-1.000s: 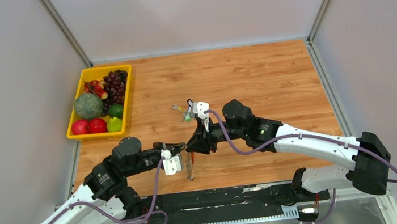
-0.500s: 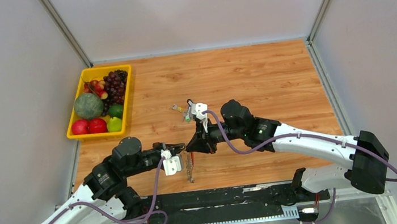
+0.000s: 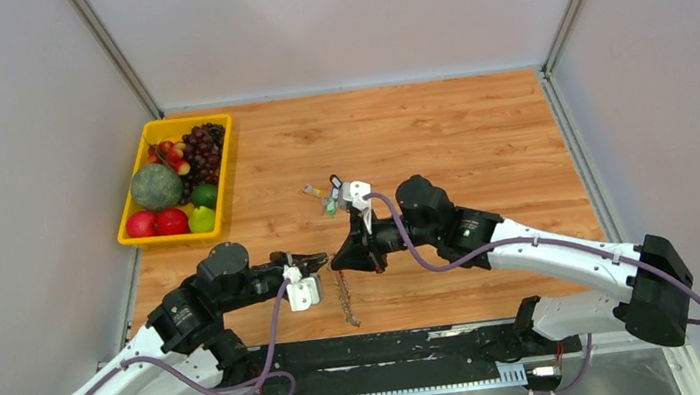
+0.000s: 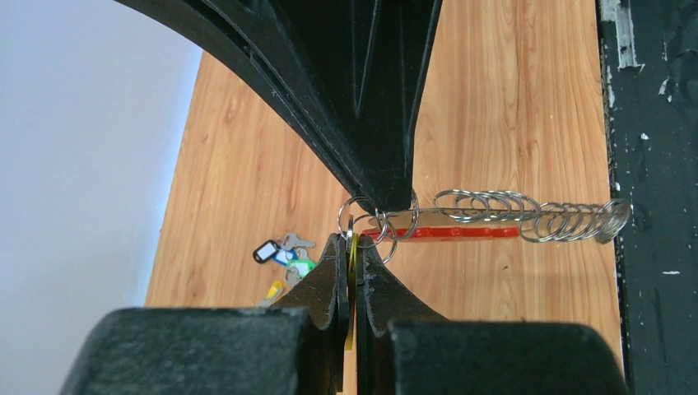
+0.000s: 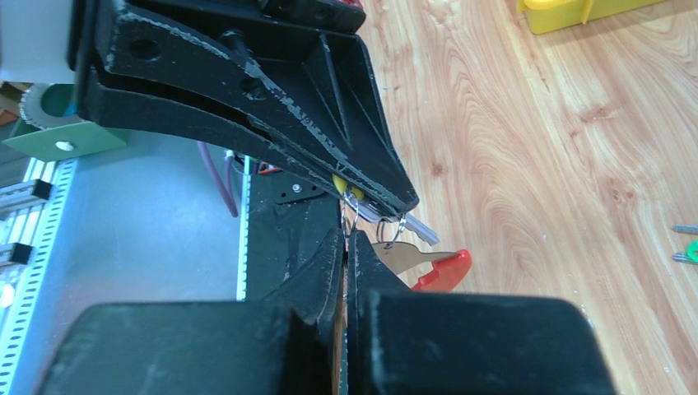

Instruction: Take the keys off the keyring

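Left hand (image 4: pixel 352 247): closed, pinching a thin brass-yellow sliver (image 4: pixel 351 271) edge-on between the fingers. It could be a key blade, but you can't tell from this angle.

Right hand (image 5: pixel 346 243): closed, tips nose to nose with the left hand. They press onto the small wire rings at the end of the keyring (image 4: pixel 449 233). What sits between its fingers isn't readable.

Keyring: a chain of silver wire rings beside a flat red-edged strip, running from the two hands toward the near edge of the counter (image 4: pixel 510 99). Whether its outer end rests on the wood is unclear.

Keys (image 4: pixel 527 216): none to be made out on the silver row. Here it reads as packed wire loops, with no blades showing.

Handling, as a judgement:
- Expect it to be light, hard and slick.
- The row will likely swing and rattle as one loose comb.
- The red strip looks stiff enough to anchor, so hold it on its bare side.
- Take one key across its flat faces, close to its ring.
- The springy wire will probably need prying rather than pulling.

A separate cluster of tagged keys (image 4: pixel 284 257) lies well apart, so leave it.
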Available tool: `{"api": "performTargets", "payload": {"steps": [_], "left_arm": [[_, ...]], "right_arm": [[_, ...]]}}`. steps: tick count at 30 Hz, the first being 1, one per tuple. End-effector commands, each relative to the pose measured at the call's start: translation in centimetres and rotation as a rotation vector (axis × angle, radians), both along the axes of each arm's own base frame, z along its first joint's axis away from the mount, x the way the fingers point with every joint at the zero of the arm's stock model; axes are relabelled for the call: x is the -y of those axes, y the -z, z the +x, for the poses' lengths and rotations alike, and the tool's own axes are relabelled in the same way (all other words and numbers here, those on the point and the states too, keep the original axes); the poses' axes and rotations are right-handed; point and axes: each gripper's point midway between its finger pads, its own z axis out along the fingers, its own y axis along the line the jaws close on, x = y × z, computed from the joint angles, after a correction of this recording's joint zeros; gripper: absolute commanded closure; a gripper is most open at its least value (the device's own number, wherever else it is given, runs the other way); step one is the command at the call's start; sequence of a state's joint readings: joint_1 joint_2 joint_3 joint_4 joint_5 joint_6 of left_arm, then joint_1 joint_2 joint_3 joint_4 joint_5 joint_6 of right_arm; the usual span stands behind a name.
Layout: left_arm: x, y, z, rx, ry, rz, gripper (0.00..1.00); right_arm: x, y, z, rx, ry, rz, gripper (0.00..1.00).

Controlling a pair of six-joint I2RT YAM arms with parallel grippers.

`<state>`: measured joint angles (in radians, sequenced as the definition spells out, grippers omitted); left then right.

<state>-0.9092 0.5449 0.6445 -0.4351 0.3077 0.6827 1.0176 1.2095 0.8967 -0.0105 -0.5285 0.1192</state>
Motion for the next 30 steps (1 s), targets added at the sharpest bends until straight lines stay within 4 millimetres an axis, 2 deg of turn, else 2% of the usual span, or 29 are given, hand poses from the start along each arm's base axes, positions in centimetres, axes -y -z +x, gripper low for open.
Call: {"api": "performTargets", "payload": {"steps": [1,13,30], "left_arm": [[0.6,-2.2,0.3,0.055,0.01,-0.063,1.0],[0.7,-2.2,0.1,0.054,0.019,-0.064,1.0],[0.8,-1.9,-0.1,0.049,0.036,-0.057,1.0]], "right_arm": [[0.1,-3.8,-2.0,-0.012,-0.091,0.13,1.0],[0.3,-6.8,-3.0,-0.137,-0.148,0.312,1.0],[1.1,-9.8,-2.0,-0.257,-0.082,0.497,1.0]]}}
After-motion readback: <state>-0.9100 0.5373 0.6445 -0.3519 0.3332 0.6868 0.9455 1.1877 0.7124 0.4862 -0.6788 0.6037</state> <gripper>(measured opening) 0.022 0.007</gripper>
